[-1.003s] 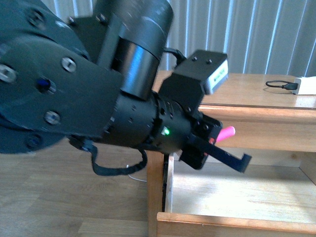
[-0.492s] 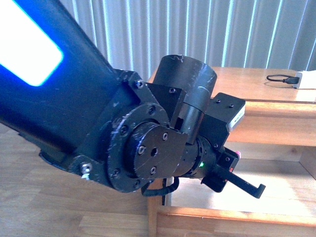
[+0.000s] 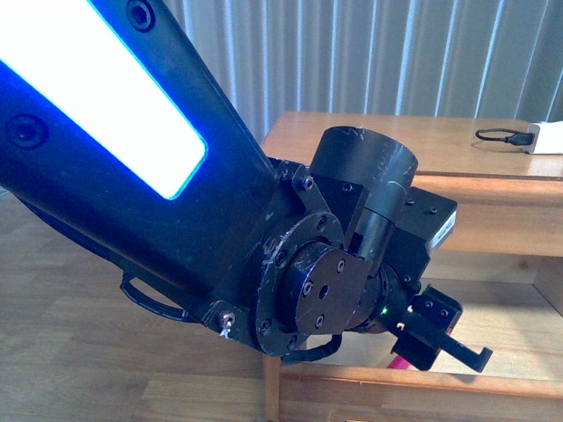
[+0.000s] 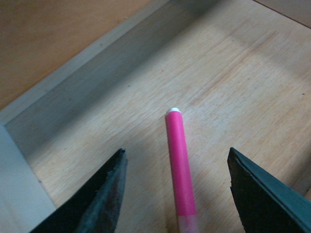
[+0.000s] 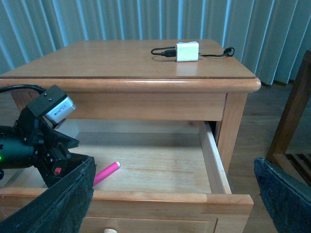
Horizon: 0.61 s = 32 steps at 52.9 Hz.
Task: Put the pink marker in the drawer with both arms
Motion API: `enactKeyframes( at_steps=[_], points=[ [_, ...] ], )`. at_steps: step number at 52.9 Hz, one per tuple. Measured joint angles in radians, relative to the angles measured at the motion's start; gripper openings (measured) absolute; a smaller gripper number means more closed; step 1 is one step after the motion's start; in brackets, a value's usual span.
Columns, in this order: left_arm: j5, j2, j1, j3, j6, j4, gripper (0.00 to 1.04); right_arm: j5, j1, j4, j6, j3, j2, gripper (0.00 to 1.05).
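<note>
Left hand [image 4: 175, 151]: fingers spread wide, gripping nothing.
Pink marker [image 4: 179, 165]: between those fingers, lying on the drawer [image 4: 233, 87] floor (paler cap end nearest the hand).
Right hand [image 5: 173, 162]: spread, empty.

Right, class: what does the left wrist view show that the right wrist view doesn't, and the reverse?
Only the left wrist view: the left claw open, its fingers either side of the pink marker without touching it, and the marker's white tip up close. Only the right wrist view: the dresser top with a white charger and black cable, the blinds, the left arm from outside, and the open right claw. Both: the marker lying on the pale floor of the open drawer.
</note>
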Motion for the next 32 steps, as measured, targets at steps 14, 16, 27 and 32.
enactKeyframes(
  at_steps=[14, 16, 27, 32],
  points=[
    [-0.08, -0.2, 0.037, -0.138, 0.02, 0.033, 1.0, 0.0, 0.0, 0.0, 0.0, 0.0, 0.0, 0.96],
    [-0.091, -0.232, 0.045, -0.16, 0.019, 0.042, 0.98, 0.0, 0.0, 0.0, 0.0, 0.0, 0.0, 0.96],
    [-0.159, -0.42, 0.09, -0.316, 0.018, 0.119, 0.99, 0.0, 0.0, 0.0, 0.0, 0.0, 0.0, 0.96],
    [-0.194, -0.527, 0.117, -0.403, 0.02, 0.151, 0.99, 0.0, 0.0, 0.0, 0.0, 0.0, 0.0, 0.96]
  ],
)
